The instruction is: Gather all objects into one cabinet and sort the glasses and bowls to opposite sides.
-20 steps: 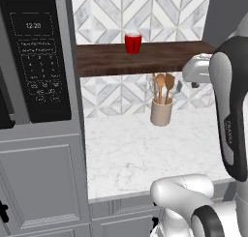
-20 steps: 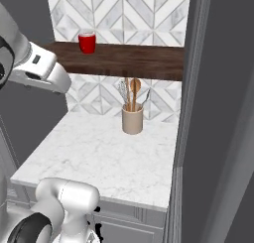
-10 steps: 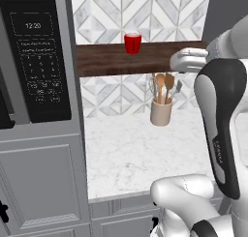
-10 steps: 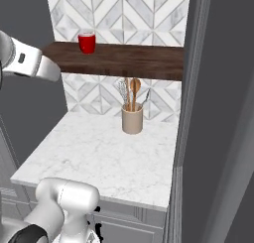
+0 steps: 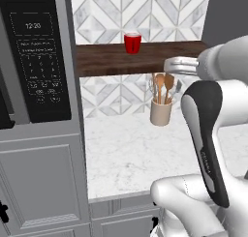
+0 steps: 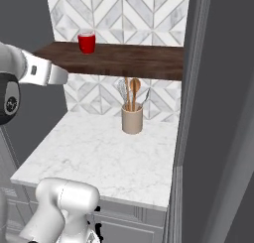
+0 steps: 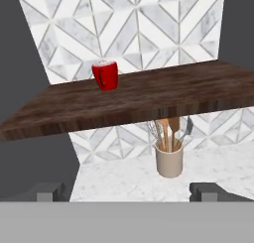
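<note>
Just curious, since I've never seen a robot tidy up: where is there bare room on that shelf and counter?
The wooden shelf is bare right of the red cup. The marble counter is open in front of the spoon crock, which stands near the wall.

Glossy white rounded arm (image 5: pixel 213 129) with dark joint bands and grey lettering

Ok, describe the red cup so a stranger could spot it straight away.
Find the dark wooden shelf that runs along the patterned tile wall, above the white marble counter. The red cup stands upright on it, toward its left part. It is small, glossy and plain red, unlike the beige crock of wooden spoons on the counter below.
</note>
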